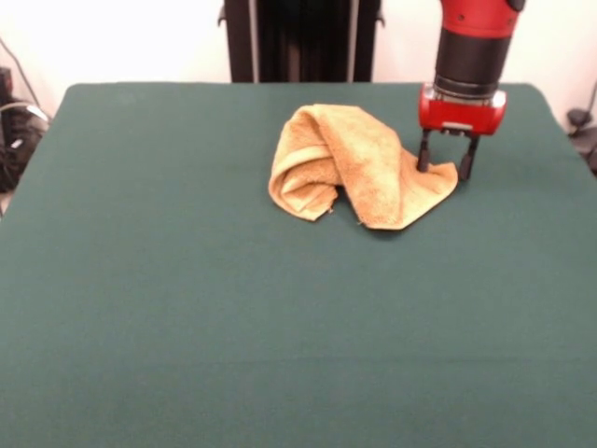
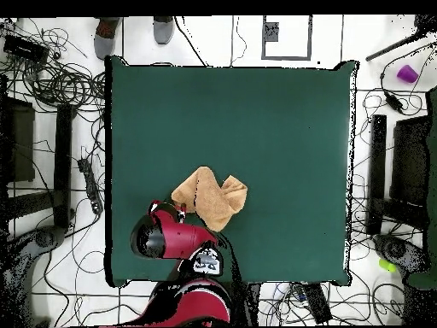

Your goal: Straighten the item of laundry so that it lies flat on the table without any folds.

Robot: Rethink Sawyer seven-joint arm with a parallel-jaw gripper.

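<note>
Tool [image 1: 448,164]: pointing straight down from the red-and-black arm [image 1: 471,47], fingers spread, straddling the towel's right corner at the worktop. Towel [image 1: 354,166]: lying crumpled and folded over itself, far-centre on the green worktop [image 1: 233,327].

We see our red and black robot arm [image 1: 471,47] coming down from above near the table's far right corner in the front view, its wrist vertical. The two-fingered black gripper [image 1: 446,164] points straight down, fingers spread apart.
</note>
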